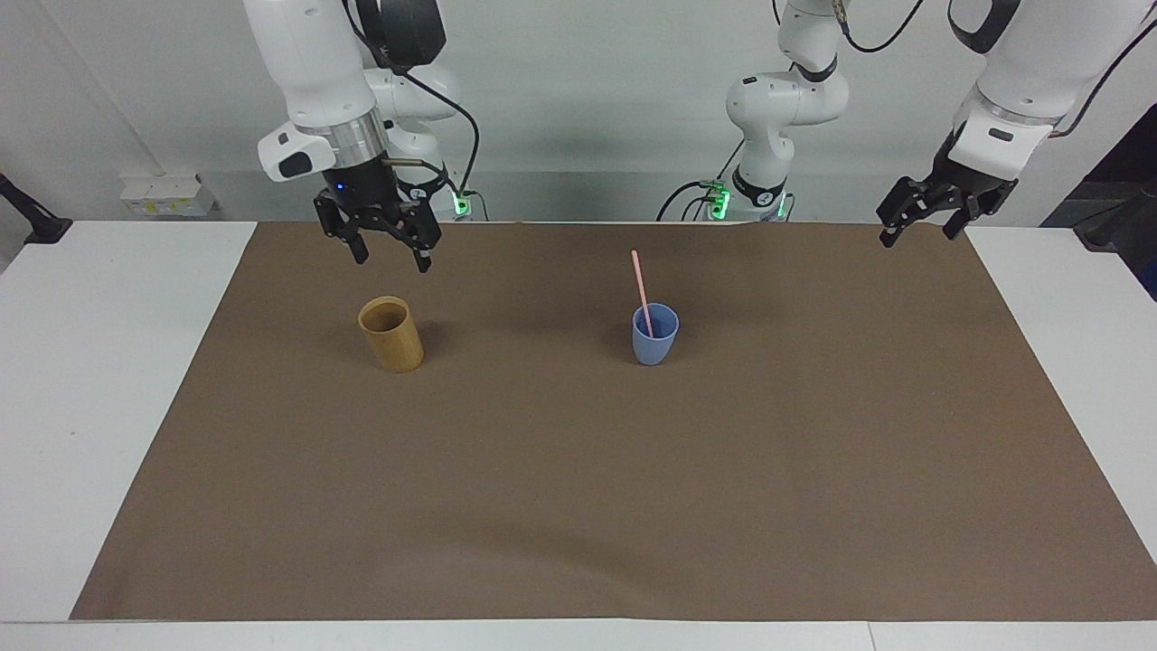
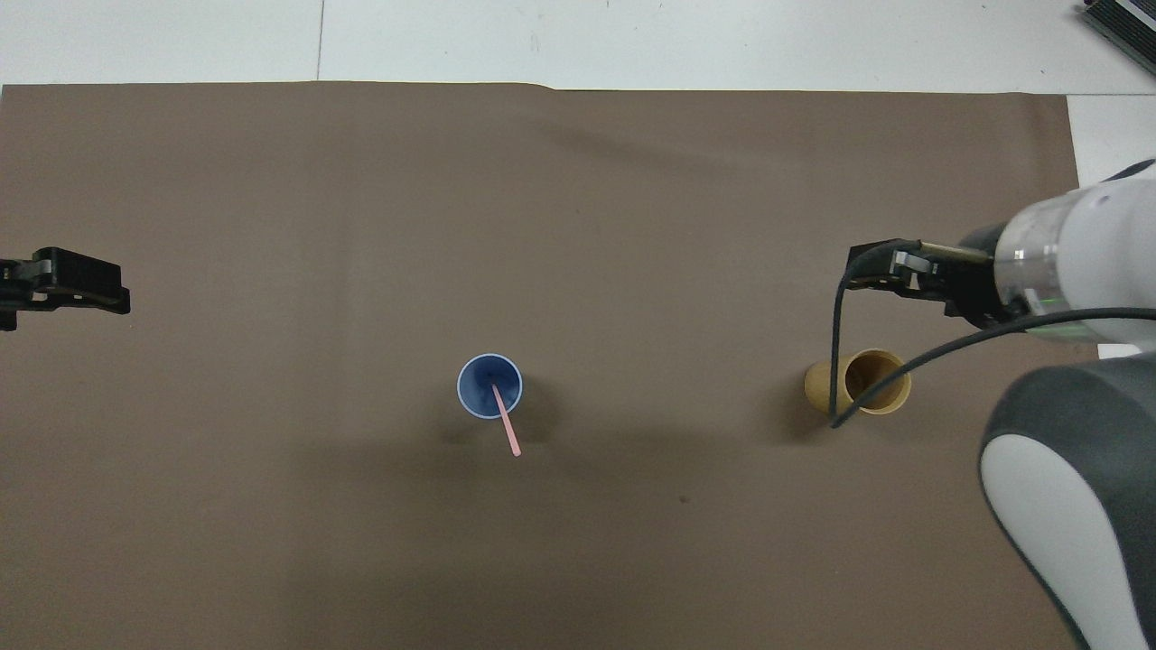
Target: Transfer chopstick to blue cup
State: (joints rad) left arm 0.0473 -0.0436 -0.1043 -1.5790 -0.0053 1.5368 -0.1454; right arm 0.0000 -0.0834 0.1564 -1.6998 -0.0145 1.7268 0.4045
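You can see the thin, pale pink chopstick (image 1: 641,292) standing in the small light-blue tapered cup (image 1: 654,334), its lower end inside and its upper end leaning over the rim toward the robots, so the transfer itself looks finished. The cup sits upright near the middle of the brown paper mat (image 1: 578,506), well apart from the taller tan wooden cylinder cup (image 1: 390,334), which lies toward the right arm's end of the table. Your right gripper (image 1: 389,242) hangs up in the air roughly over the mat beside the tan cup, its jaws spread wide and holding nothing. Your left gripper (image 1: 920,223) waits over the mat's edge at the left arm's end, likewise wide open and empty. For the step in hand, which I judge to be clearing away, take the right arm up and back on a path that stays high above the tan cup, and give the leaning stick a wide berth, since a light knock could tip the cup. From overhead the right gripper's fingertips are mostly hidden under the wrist and its cable, and the left gripper is cut off at the edge. Whether the stick's lower end reaches the cup's bottom is probably so, but you cannot confirm it.
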